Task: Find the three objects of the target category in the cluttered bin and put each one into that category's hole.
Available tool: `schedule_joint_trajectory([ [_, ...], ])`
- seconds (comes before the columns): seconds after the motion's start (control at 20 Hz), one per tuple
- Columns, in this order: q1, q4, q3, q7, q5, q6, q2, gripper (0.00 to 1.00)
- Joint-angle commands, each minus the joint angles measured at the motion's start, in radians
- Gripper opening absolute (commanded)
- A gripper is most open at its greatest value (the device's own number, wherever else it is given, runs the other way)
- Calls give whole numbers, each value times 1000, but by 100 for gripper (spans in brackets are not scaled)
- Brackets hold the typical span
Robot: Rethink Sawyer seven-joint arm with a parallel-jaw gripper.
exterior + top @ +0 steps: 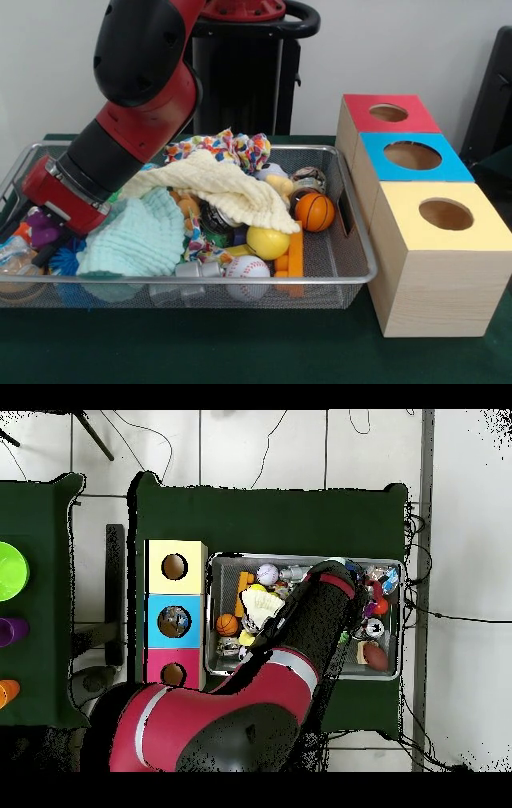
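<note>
- Front view: the arm (120, 120) comes down slantwise into the bin's (352, 240) left end, its red wrist low over the mint cloth (136, 236) and the small toys beside it.
- The hand itself is hidden behind the wrist and the clutter, so whether it is open or closed, or holds anything, cannot be told.
- The target category is not marked; balls seem a fair guess. A basketball (314, 211), a yellow ball (267, 242) and a baseball (246, 268) lie at the bin's middle and right, well apart from the wrist.
- The search is best done by lifting or pushing the cream cloth (216, 188) aside first, since it covers much of the pile and may hide further pieces.
- One ball should be taken at a time from above, with the neighbours left clear of the grip.
- Three boxes stand beside the bin, each with a hole on top: red (388, 113), blue (412, 155) and yellow (445, 214).
- Overhead view: the arm (300, 654) sweeps from the base across the bin (395, 674), covering its middle; the hand is hidden under it here too.
- The basketball (227, 624) shows near the boxes, just beside the blue box (174, 621); a short carry would serve once it is gripped.
</note>
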Motion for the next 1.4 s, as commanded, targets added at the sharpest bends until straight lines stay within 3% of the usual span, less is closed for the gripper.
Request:
schedule_joint_trajectory([
  [0.05,-82,-61,189,-209,-2,-67,55,100],
  [0.5,-58,-98,143,-142,-29,-76,80,100],
  [1.25,-101,-124,184,-217,-27,-95,71,100],
  [1.4,-92,-127,168,-189,-37,-103,78,100],
])
